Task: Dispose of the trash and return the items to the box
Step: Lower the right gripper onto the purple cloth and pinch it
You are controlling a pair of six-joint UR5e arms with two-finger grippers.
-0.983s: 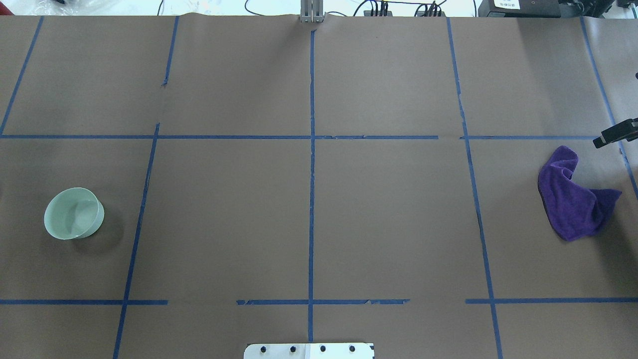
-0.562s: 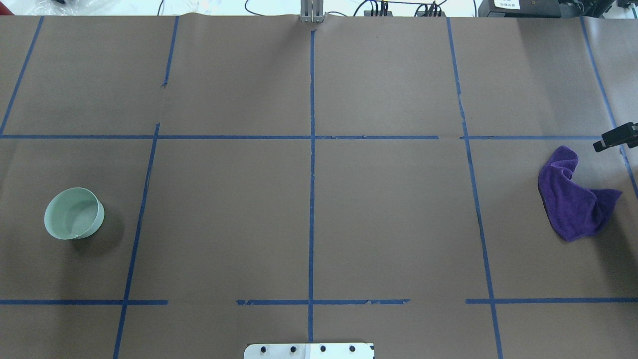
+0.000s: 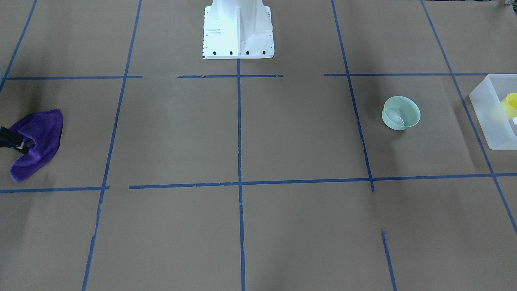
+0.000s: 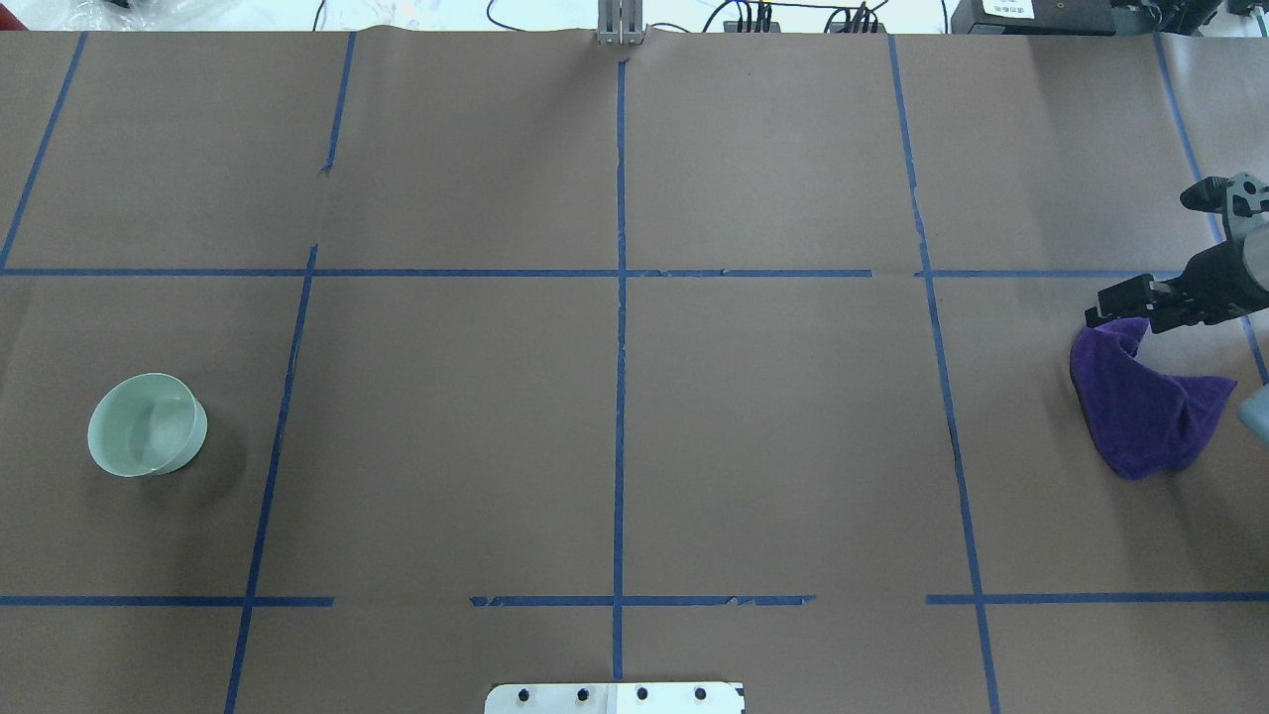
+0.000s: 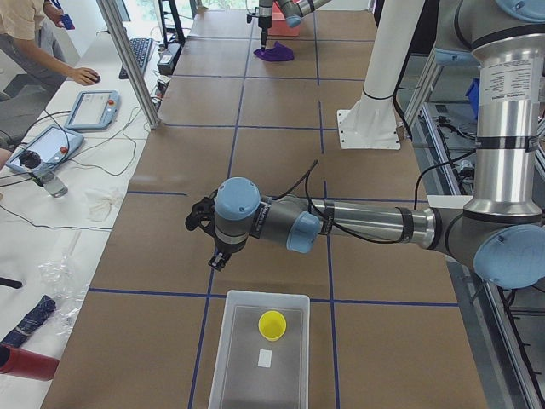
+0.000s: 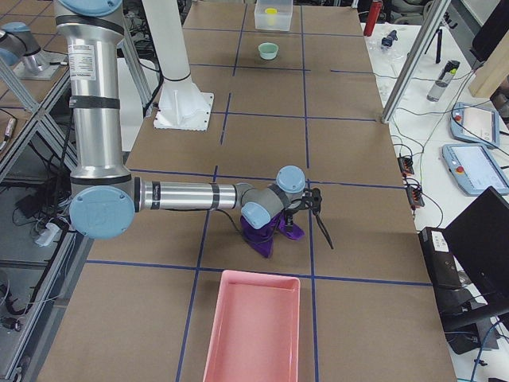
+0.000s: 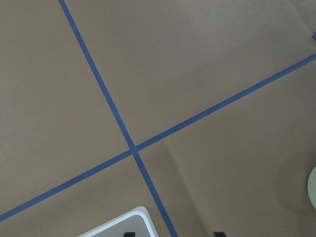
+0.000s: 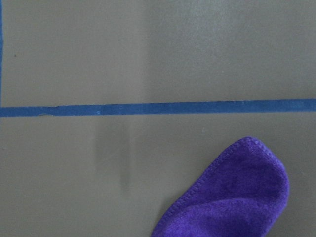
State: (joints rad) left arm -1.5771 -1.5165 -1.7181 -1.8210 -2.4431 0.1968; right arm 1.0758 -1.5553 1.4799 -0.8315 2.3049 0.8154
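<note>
The pale mint-green bowl (image 4: 147, 424) stands upright on the table's left side, and it also shows in the front view (image 3: 401, 112). The yellow cup (image 5: 272, 324) stands inside the translucent box (image 5: 230, 358), seen at the front view's right edge (image 3: 484, 109). My left gripper (image 7: 174, 233) is open and empty, hovering over the table between box and bowl. My right gripper (image 4: 1115, 307) looks open and hangs over the far corner of a crumpled purple cloth (image 4: 1140, 407). In the right wrist view the cloth (image 8: 232, 197) lies at the lower right.
A pink tray (image 6: 254, 334) lies on the table beyond the cloth at the robot's right end. The white robot base (image 3: 238, 28) stands at the near middle edge. Blue tape lines grid the brown paper.
My right gripper has moved in from the right edge toward the cloth's far corner. The bowl and the cloth have not moved.
</note>
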